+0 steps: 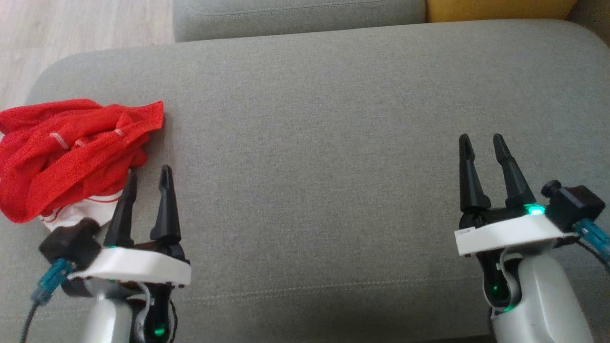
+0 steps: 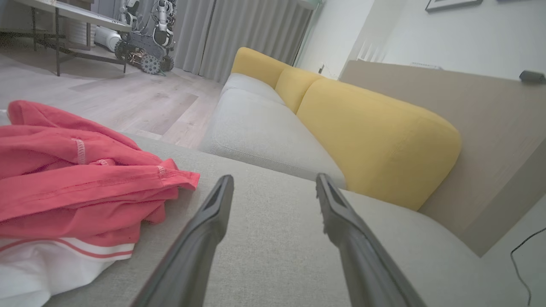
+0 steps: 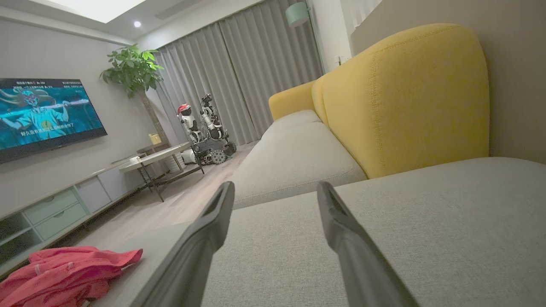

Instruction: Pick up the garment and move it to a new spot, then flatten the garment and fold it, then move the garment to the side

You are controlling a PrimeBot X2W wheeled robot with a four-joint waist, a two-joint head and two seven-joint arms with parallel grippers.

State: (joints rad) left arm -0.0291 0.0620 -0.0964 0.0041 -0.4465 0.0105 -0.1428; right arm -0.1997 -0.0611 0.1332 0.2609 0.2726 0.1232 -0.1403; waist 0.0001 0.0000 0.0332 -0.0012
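1. Starting the pick-up is, I judge, the step in hand: the crumpled red cloth garment with a white part lies bunched at the left end of the wide grey fabric sofa cushion, not yet lifted.
2. The left gripper is just beside its near edge, with the fingers apart and empty.
3. It is better to reach over a thick fold and close there, so that several layers come up together.
4. The right gripper stands well apart on the right, its fingers also apart and holding nothing; it can take a second corner.
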